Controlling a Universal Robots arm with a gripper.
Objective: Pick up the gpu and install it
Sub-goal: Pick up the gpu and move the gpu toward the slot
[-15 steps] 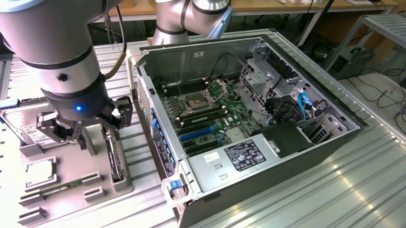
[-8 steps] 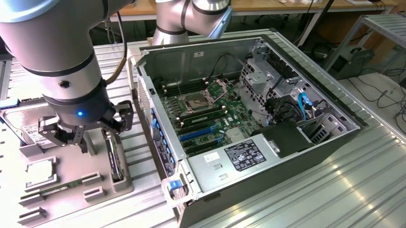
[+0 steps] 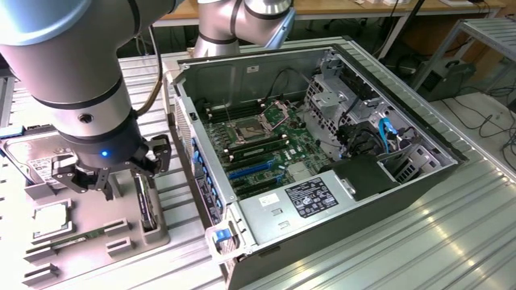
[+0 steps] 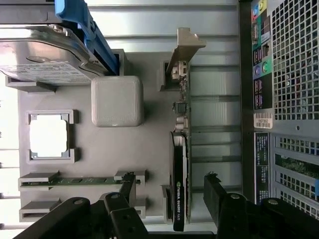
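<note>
The gpu (image 4: 180,149) stands on its long edge in a slot of the grey fixture tray (image 4: 149,144). It is a thin green card with a black cooler and a pale metal bracket (image 4: 184,47) at one end. In the exterior view the gpu (image 3: 146,202) is at the tray's near right side, just beside the computer case. My gripper (image 4: 170,191) is open above it, one dark finger on each side of the card, not touching it. The exterior view has the gripper (image 3: 125,184) hanging low over the tray at the left.
The open computer case (image 3: 419,142) lies at the exterior view's right, with its motherboard and blue slots (image 3: 250,169) exposed. The tray also holds a silver hard drive (image 4: 40,55), a processor chip (image 4: 48,137), a memory stick (image 4: 79,180) and a pale square block (image 4: 117,101).
</note>
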